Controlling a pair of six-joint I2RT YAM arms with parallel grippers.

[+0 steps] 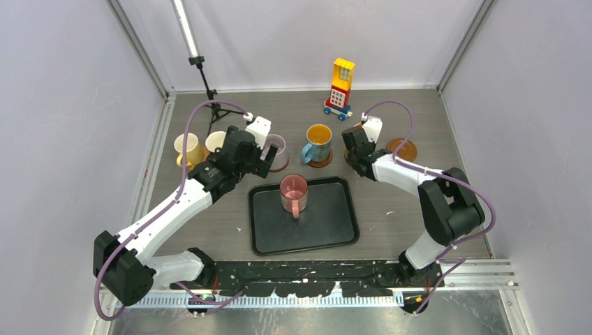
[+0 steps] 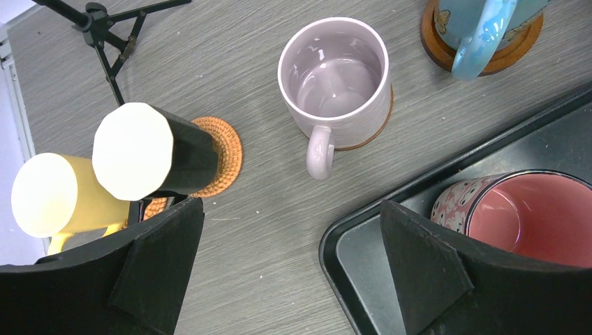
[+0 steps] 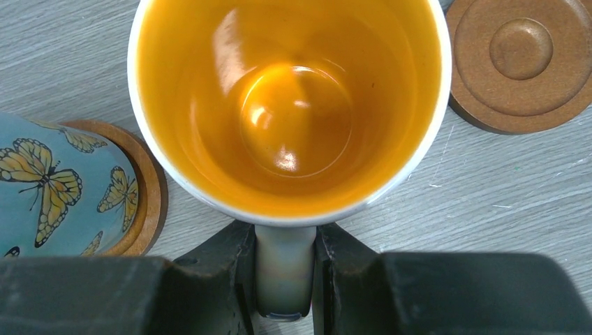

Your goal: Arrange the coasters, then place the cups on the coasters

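While my right hand [image 3: 285, 283] was clamped on the handle [image 3: 283, 251] of the white mug [image 3: 293, 105] with the orange inside, the job, as I judged it, was to seat that mug on the coaster beneath it. I needed to hold it level, centre its base over the coaster, stay off the blue butterfly mug [image 3: 56, 181] beside it, and let go only once it sat flat. The mug was over its own coaster, between the blue mug and the bare coaster, its glossy lining empty. My left hand [image 2: 290, 262] was spread wide near the lilac mug [image 2: 335, 77].
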